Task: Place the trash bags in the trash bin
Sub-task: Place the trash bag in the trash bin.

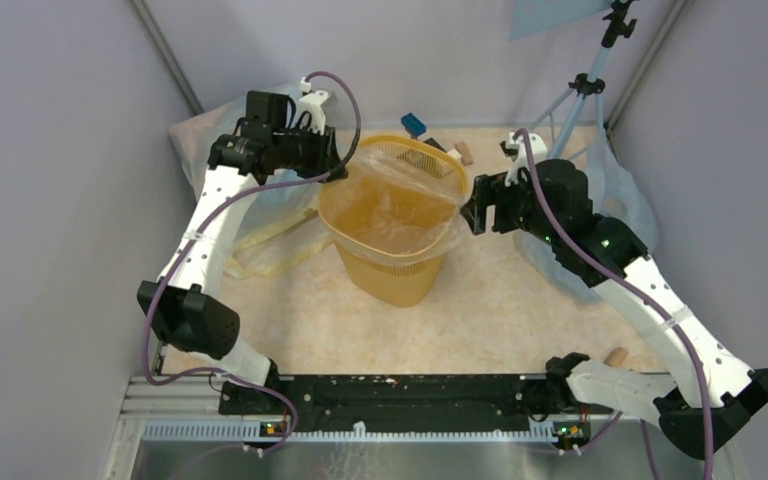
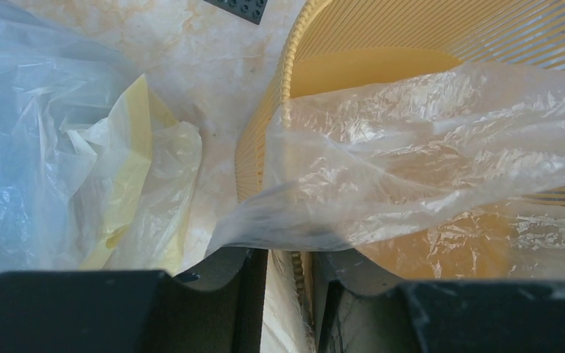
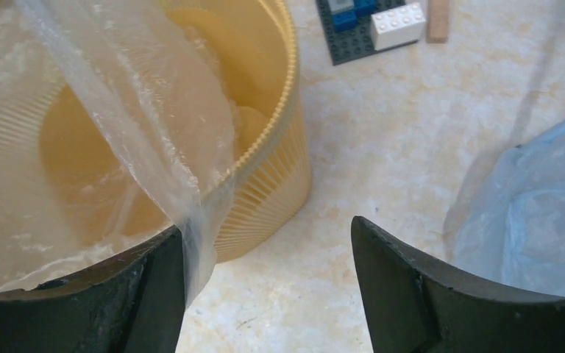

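**Supervisor:** Report jaw status.
**Operator:** I see the left gripper nearly closed, pinching the trash bag at the rim, apparently to anchor the film. The right gripper gapes wide, gripping nothing; film merely drapes against one finger.
**Supervisor:** Bag location?
**Operator:** Spread across the trash bin, frame centre, sagging partly inside.

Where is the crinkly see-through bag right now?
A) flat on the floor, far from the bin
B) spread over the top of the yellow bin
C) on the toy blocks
B: the trash bag drapes across the open top of the yellow bin, hanging over its rim.
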